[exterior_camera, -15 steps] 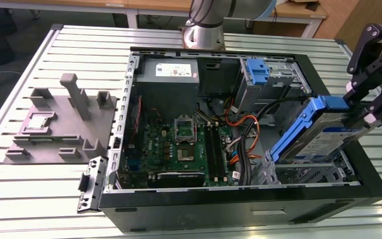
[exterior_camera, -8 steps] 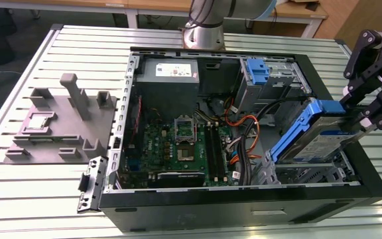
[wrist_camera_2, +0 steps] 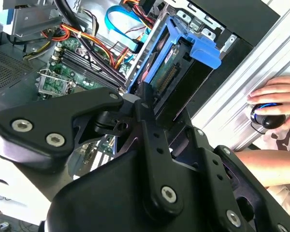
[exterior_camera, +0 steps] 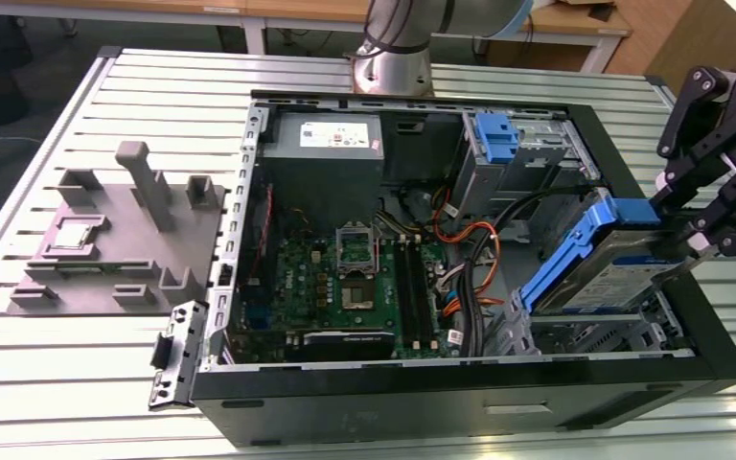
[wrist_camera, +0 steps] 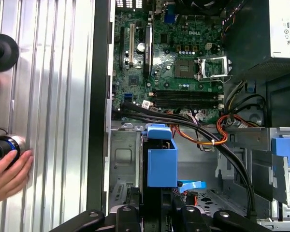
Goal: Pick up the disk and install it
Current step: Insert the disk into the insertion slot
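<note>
Table (exterior_camera: 87, 350) slatted metal, desk (exterior_camera: 304, 11) beyond; pincer (exterior_camera: 682, 230) grips disk (exterior_camera: 598, 276) in open case (exterior_camera: 471, 398).

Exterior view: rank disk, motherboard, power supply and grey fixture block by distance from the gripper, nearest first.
Measured from the gripper, at the exterior view's right:
1. Disk: in the grip, tilted inside the case at its right side.
2. Motherboard: case floor, centre.
3. Power supply: far corner of the case, toward the view's left.
4. Grey fixture block: outside the case, on the table, view's left.
</note>
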Tool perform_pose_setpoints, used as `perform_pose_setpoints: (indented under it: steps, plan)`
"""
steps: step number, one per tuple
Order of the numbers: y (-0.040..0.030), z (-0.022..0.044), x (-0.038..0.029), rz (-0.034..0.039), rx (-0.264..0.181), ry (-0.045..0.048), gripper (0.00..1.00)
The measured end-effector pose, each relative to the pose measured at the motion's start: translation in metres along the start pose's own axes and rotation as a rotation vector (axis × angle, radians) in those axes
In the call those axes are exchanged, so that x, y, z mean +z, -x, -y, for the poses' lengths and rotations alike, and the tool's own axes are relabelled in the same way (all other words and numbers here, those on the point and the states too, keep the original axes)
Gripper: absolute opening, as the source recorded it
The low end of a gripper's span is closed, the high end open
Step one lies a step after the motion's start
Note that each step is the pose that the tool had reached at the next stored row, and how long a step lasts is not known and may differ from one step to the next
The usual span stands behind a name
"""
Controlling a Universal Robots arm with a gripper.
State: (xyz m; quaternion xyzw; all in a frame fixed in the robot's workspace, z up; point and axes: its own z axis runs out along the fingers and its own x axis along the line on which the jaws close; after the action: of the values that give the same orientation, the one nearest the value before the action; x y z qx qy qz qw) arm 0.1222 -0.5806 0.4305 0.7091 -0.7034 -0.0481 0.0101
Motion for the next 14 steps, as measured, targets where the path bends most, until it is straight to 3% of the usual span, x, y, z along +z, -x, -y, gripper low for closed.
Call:
perform_pose_setpoints:
  steps: [4, 14]
  plan:
    - [-0.0001, 0.0002, 0.0021, 0.0003, 0.0, 0.0, 0.35]
    - [-0.0011, 0.0016, 0.02, 0.0003, 0.0, 0.0, 0.35]
